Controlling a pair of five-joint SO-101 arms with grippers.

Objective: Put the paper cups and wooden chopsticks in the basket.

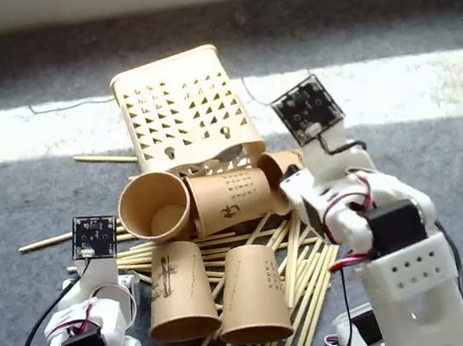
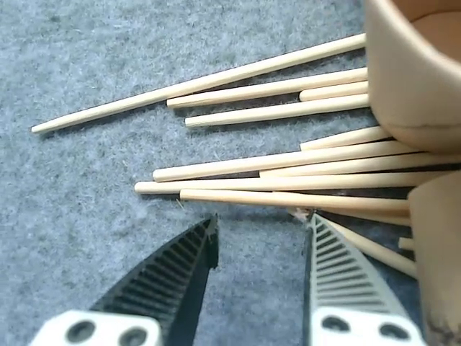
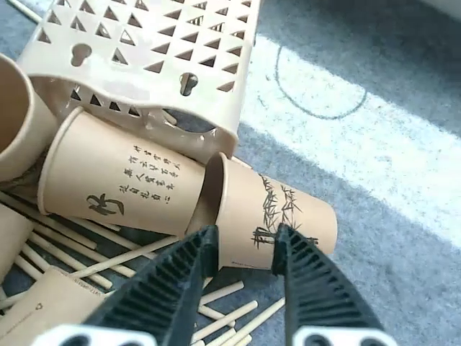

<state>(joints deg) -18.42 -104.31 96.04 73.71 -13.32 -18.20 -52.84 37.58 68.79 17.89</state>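
Ribbed black fingers [image 2: 184, 270] of the left pincer [image 2: 261, 232] stand wide apart and empty, low over the fuzzy grey tabletop [image 2: 86, 187]. One tip is just beside the nearest of the slim, round wooden chopsticks [image 2: 288, 160] fanned out there. Across the pile, the right pincer [image 3: 246, 234] points down with its jaws parted a little, gripping nothing, tips over a smooth tan paper cup [image 3: 288, 209] lying on its side. Four more cups [image 1: 180, 289] lie tumbled among the chopsticks, near the cream plastic basket [image 1: 184, 109], which is tipped over and pierced with triangular holes.
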